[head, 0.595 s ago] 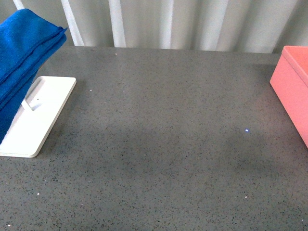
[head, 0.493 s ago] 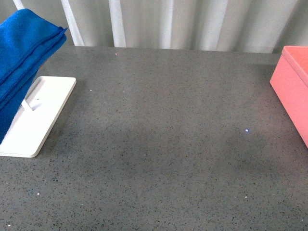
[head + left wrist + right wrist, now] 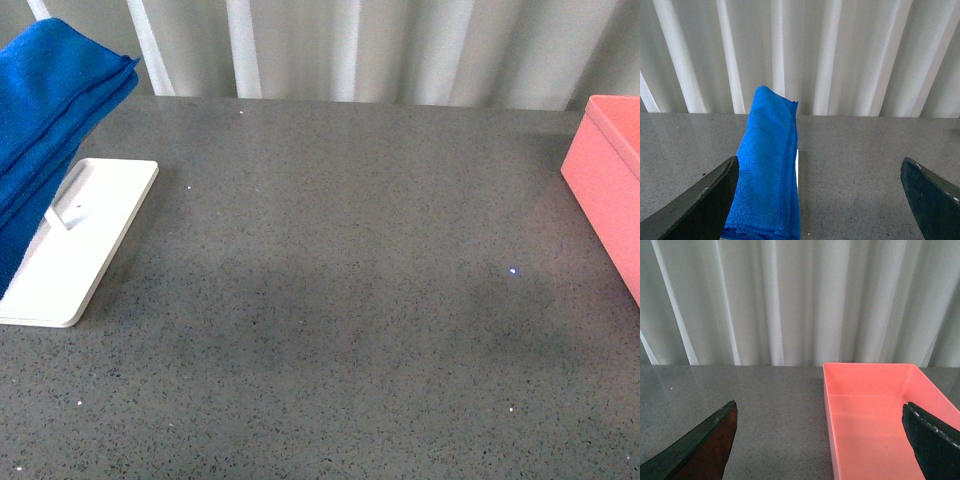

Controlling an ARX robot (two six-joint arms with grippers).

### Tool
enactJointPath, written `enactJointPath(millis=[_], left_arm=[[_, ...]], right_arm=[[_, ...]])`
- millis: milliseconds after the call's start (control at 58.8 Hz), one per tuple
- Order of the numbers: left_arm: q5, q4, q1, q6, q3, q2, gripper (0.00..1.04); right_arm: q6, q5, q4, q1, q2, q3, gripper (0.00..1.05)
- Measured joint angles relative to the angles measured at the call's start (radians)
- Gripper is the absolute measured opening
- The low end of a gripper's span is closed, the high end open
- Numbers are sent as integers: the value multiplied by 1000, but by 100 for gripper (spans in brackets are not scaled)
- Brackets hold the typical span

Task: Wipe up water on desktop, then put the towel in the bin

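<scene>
1. Towel [image 3: 50,120] is hanging in folds over the white stand [image 3: 90,240] at the far left of the desktop [image 3: 340,300], draping down past the stand's flat base.
2. Bin [image 3: 612,190] is sitting way over at the right edge of the front view, well apart from the towel, with a wide stretch of speckled desktop lying between them.
3. Tiny bright glint [image 3: 513,271] is showing on the stone right of centre. Can't tell if that's water or just a sparkle in the speckle.
4. Left gripper [image 3: 818,167] is pointing toward the towel with its dark fingers [image 3: 700,205] spread wide, gripping nothing. In its wrist view the towel is showing as a long folded strip with a stitched edge running along it. It's sitting right next to one finger in the picture, but I can't tell whether they're actually touching.
5. Right gripper [image 3: 820,410] is gaping wide too, fingers [image 3: 935,440] far apart and not holding anything. It's looking at the bin, with the open top and inner walls facing the camera.
6. Pale pleated curtain [image 3: 400,50] is hanging behind the desktop's far edge.
</scene>
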Motion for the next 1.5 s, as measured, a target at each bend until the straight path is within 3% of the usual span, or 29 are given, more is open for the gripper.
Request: enactJointPath(millis=[561, 646, 697, 901, 1037, 1207, 1395, 1497], left_arm=[[0, 0, 0, 0, 0, 0, 98], [171, -218, 34, -7, 86, 127, 98], [209, -283, 24, -19, 135, 236, 98], [179, -13, -46, -21, 317, 591, 98], [157, 166, -74, 6, 487, 877, 98], [96, 164, -132, 125, 891, 1355, 98], [-17, -224, -85, 203, 1390, 1800, 98], [-86, -331, -44, 199, 1545, 1921, 98]], right_arm=[[0, 0, 0, 0, 0, 0, 98], [0, 0, 0, 0, 0, 0, 98], [0, -4, 0, 0, 0, 0, 98], [0, 0, 0, 0, 0, 0, 98], [0, 0, 0, 0, 0, 0, 98], [0, 0, 0, 0, 0, 0, 98], [0, -1, 0, 0, 0, 0, 98], [0, -1, 0, 0, 0, 0, 98]])
